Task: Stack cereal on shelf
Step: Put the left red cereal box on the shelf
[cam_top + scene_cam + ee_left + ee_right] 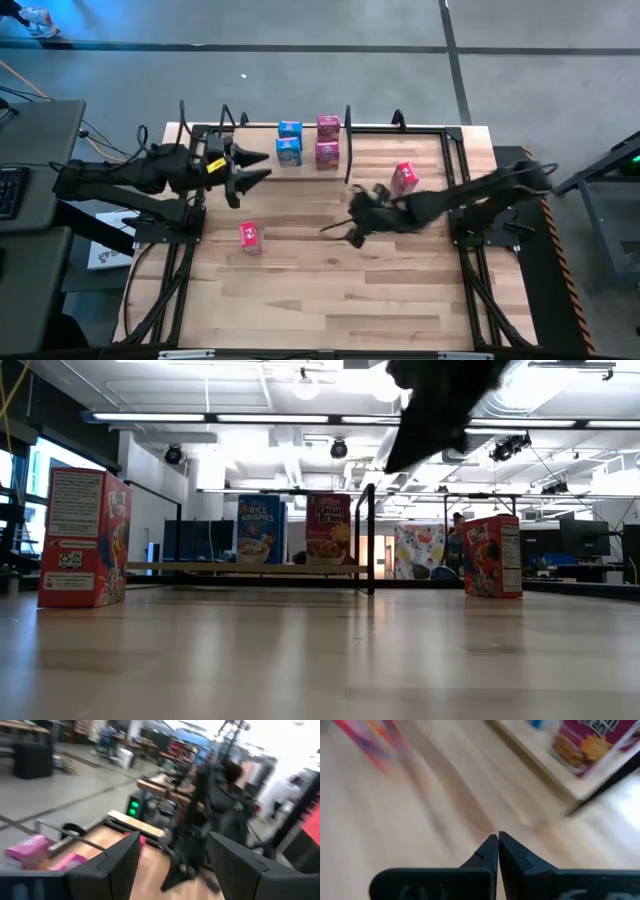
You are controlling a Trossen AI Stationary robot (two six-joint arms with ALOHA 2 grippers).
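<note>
**Two pink boxes loose, both arms empty**

While four cereal boxes [308, 142] sit on the shelf [262, 132] at the far edge of the bench [330, 290], two pink ones wait: one pink box [250, 237] front-left, another pink box [404, 178] right. Right end effector [352, 226] hangs mid-bench, fingers pressed together, holding nothing. Left end effector [262, 166], spread and empty, hovers just beside the shelf's left end. My call: the right one should spread before descending, square up to a box's narrow faces, grip low. Both wrist views are smeared; box lettering there is unreadable, and the low view cuts off the right arm
</note>
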